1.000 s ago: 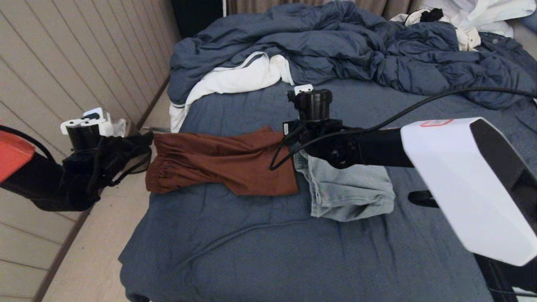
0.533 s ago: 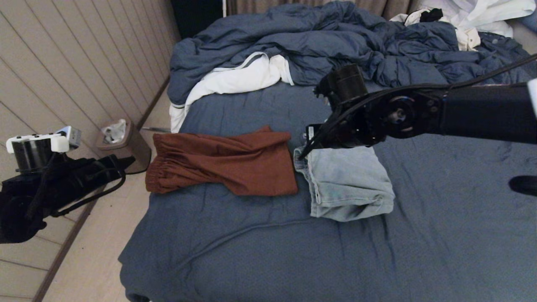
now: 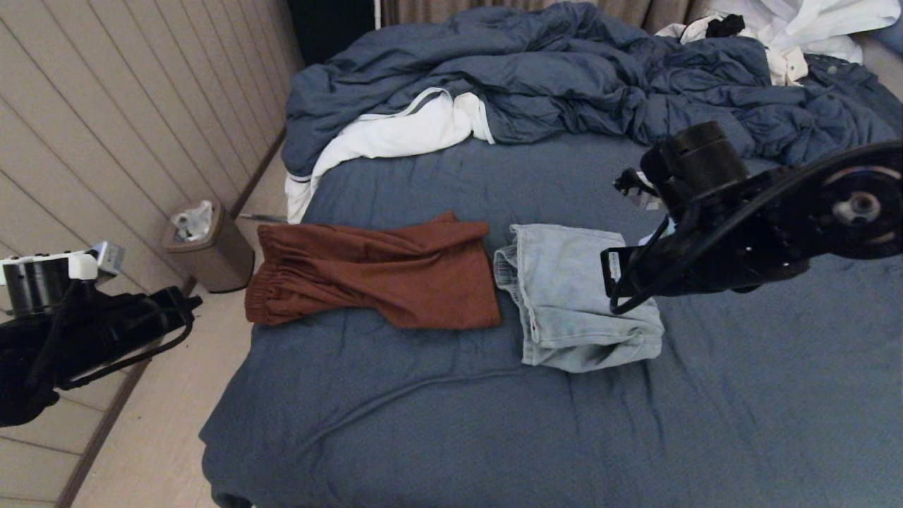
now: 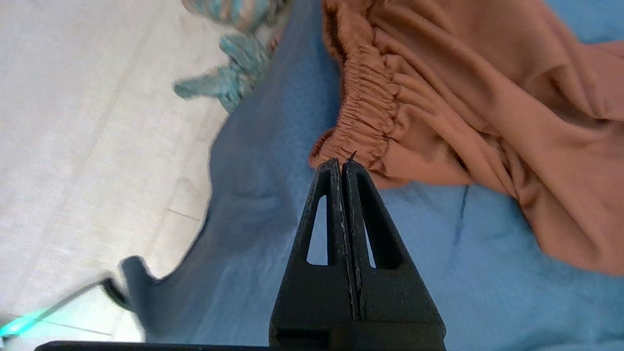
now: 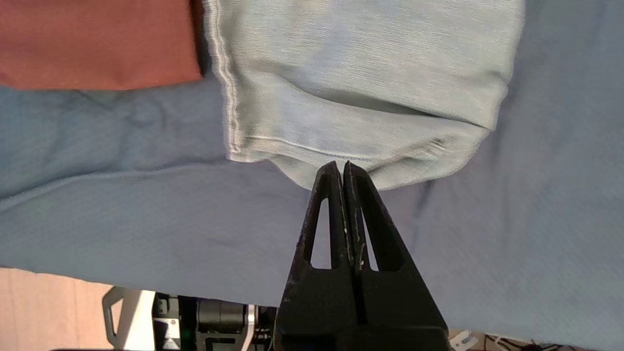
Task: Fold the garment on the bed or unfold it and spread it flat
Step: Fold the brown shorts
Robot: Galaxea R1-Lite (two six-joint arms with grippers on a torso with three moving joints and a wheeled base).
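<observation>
Bedroom scene seen from above. The bed [image 3: 437, 423] fills most of the head view, covered by a slate-blue sheet, with a rumpled blue duvet [image 3: 564, 77] and white linens [image 3: 395, 137] heaped at its far end.

Two pairs of shorts lie side by side across the middle of the bed. Rust-brown shorts [image 3: 370, 271] sit toward the left edge, folded lengthwise with the gathered waistband nearest that edge. Pale denim shorts [image 3: 564, 296] lie just beside them on the right, folded into a neat block. The two appear to touch or nearly touch where they meet.

The left end effector [image 4: 341, 165] hangs off the left side of the bed, over the floor, near the brown waistband. Its fingers are clenched together with nothing between them. The right end effector [image 5: 341, 168] hovers above the sheet near the front edge of the denim shorts, likewise clenched on nothing. Neither touches fabric.

A small waste bin [image 3: 204, 247] stands on the floor beside the bed.

Judging by how things lie, the folding is not finished: the brown shorts are only folded lengthwise, and both arms are free. The left gripper still has to open and go back to the brown waistband to fold further.
</observation>
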